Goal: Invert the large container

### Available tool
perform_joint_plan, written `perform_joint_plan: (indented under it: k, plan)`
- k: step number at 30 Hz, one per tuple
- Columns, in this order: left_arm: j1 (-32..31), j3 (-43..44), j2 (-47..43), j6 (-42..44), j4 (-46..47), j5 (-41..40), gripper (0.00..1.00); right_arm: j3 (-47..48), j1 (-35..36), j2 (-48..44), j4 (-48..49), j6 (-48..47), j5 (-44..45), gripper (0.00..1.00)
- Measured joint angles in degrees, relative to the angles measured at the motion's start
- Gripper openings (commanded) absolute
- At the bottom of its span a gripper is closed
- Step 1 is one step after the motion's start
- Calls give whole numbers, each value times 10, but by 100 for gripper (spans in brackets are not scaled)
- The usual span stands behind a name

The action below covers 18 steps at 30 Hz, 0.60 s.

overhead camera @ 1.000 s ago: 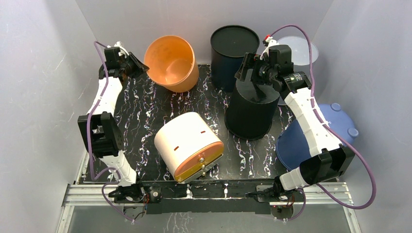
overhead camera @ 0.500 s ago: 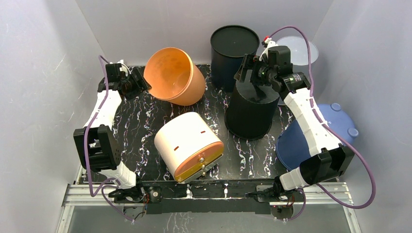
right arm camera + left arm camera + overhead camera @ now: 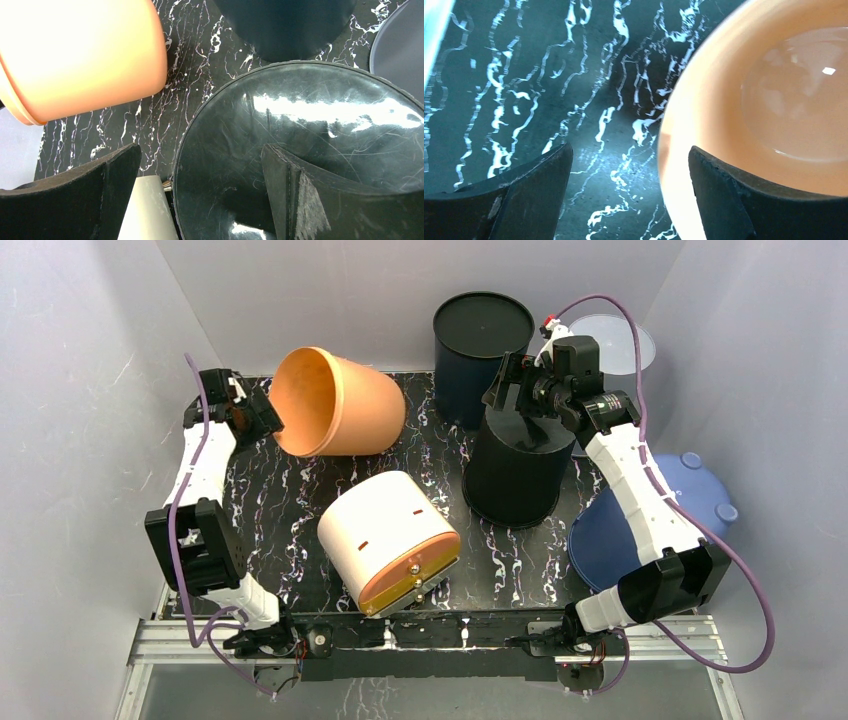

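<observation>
A: State of the left claw (image 3: 629, 150)?

B: Spread wide, pinching nothing. One finger (image 3: 524, 200) out over the marbled table (image 3: 499, 75), the other inside the mouth of the orange container (image 3: 774, 100). Rim running up between the two. Contact with the inner wall: cannot tell.

A: And the orange container itself?

B: Straight ahead of that claw, lying on its side on the table. Mouth turned toward the claw, base pointing away from it. Not upside down yet.

A: Right claw (image 3: 200, 147)?

B: Spread as well, gripping nothing. One finger above the glossy round bottom of the black container (image 3: 310, 125), standing inverted directly beneath. The other finger off that container's edge, over the table. Touching the black bottom or just above it: cannot tell.

A: Further out from the right claw?

B: Just past the fingertips, a dark blue container (image 3: 285, 25) with a flat top. Off to the left finger's side, the orange container's outer wall. Under the left finger, a corner of the cream container (image 3: 385, 535), lying on its side and just beside the black one, nearer the arm bases than either claw.

A: Anything on the outer side?

B: Blue container (image 3: 640, 520) beside the right forearm, at the table's edge. Pale grey container (image 3: 615, 340) behind the right claw, against the back corner.
</observation>
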Motion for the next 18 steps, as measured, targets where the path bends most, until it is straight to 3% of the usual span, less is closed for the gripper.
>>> perform_joint_plan:
  k: [10, 18]
  plan:
    - [5, 28, -45, 20, -43, -102, 92, 0, 0, 0, 0, 0, 2, 91]
    - [59, 77, -106, -17, -75, -116, 91, 0, 0, 0, 0, 0, 2, 91]
